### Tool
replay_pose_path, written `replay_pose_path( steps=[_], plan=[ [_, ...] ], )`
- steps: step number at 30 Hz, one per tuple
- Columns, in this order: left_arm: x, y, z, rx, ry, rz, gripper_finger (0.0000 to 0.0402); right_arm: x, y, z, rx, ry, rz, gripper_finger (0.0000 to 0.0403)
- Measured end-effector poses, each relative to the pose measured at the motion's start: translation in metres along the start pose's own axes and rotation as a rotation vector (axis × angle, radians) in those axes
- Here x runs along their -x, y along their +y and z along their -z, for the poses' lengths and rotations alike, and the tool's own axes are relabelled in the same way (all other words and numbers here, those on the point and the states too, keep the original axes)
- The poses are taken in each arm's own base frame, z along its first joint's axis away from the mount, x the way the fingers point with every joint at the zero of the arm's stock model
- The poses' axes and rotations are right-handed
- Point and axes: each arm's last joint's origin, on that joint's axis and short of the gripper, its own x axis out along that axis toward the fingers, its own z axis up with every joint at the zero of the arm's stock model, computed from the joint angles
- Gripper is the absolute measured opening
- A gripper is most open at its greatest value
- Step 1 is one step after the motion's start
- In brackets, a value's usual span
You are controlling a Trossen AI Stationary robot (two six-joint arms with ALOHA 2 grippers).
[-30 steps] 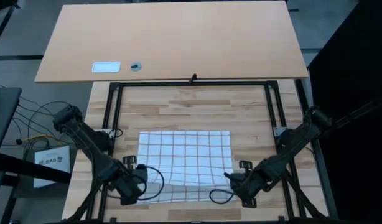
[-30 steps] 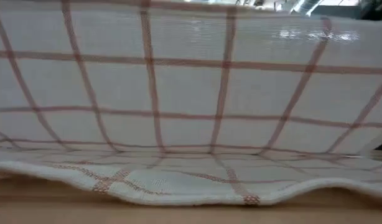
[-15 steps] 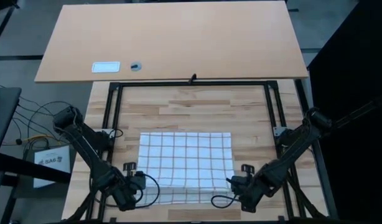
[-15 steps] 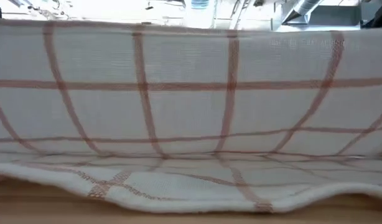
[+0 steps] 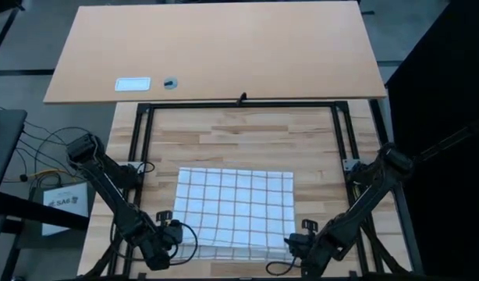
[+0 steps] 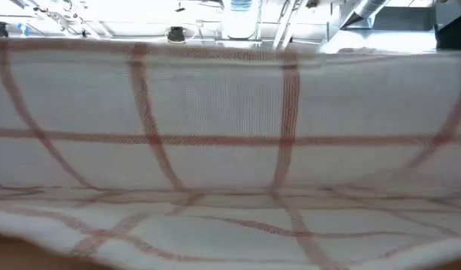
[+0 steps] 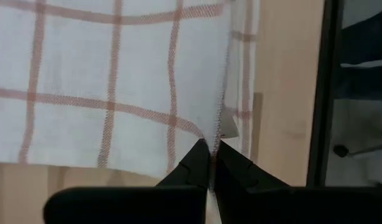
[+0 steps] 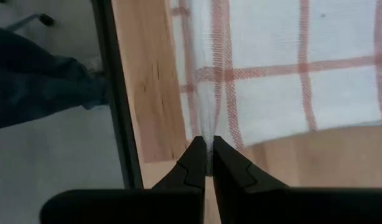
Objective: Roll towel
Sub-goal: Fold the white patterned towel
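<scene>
Both arms have drawn back toward six o'clock over the last second, carrying the edge of the towel's (image 5: 235, 209) upper layer with them. The left gripper (image 5: 166, 238), at about seven o'clock on the wooden counter (image 5: 247, 133), is pinched tight on the upper layer's near left corner; its wrist view shows the fingers (image 7: 197, 163) closed with cloth running between them. The right gripper (image 5: 300, 248), at about five o'clock, is closed the same way on the near right corner, its fingers (image 8: 194, 159) clamping a folded hem.

From table height the lifted edge has sunk from filling the view to leaving a strip of room visible above it. My reading is that the cloth is being folded over toward the near edge, so rolling proper has not started.

The rest of the towel lies flat at the counter's centre. Beyond the counter's left edge, at about eight o'clock, a white label (image 5: 62, 203) reads "SA6". At eleven o'clock, on the far board, lies a small white card (image 5: 133, 83); its writing is too small to read.
</scene>
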Motion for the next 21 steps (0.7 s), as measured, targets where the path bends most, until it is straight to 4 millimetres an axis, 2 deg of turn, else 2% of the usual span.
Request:
replay_pose_path(
  steps=[7,17,21],
  plan=[
    [-0.01,0.003,0.007,-0.033,0.0,0.014,0.0,-0.028,0.005,0.007,0.014,0.021,0.026,0.0],
    [-0.031,0.014,0.019,-0.036,-0.013,0.057,0.0,-0.032,0.009,0.013,0.043,0.03,0.029,0.0],
    [-0.033,0.014,0.02,-0.055,-0.011,0.074,0.0,-0.032,0.009,0.015,0.046,0.032,0.029,0.0]
  ],
)
